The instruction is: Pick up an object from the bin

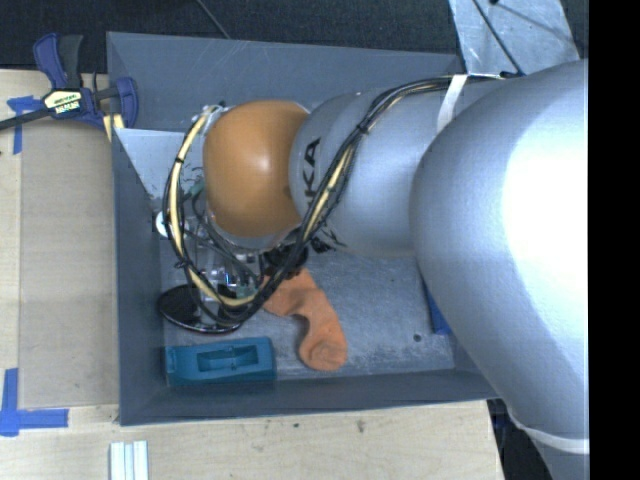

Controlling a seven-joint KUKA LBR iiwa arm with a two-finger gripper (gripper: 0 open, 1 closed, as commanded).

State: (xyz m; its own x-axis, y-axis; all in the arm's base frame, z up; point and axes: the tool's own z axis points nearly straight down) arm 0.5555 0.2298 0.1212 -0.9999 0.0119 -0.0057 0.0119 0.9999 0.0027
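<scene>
**Gripper hanging low over a glossy black oval at the bin's lower left**

The silver KUKA arm (450, 198) is stretching across the grey metal bin (135, 298) from the right. The letters "KA" are showing on its casing, beside the orange wrist cover (250, 168). Black and yellow cables (185, 228) are looping round that cover and down to the gripper (224, 286), which is hanging low in the bin's lower-left part. Whether it is open or closed cannot be told, since the wrist and cables are hiding its tip.

Just beside it and partly under it, a glossy black oval thing (182, 311) is lying flat on the bin floor; whether the two are touching cannot be made out. Just below, along the bin's lower wall, a teal rectangular block (220, 361) is lying with a raised moulding on top, any marking on it too small to read. Right of the gripper an orange, soft-looking curved piece (318, 326) is lying near the block but apart from it. A blue strip (435, 310) is showing by the right wall, half under the arm.
</scene>
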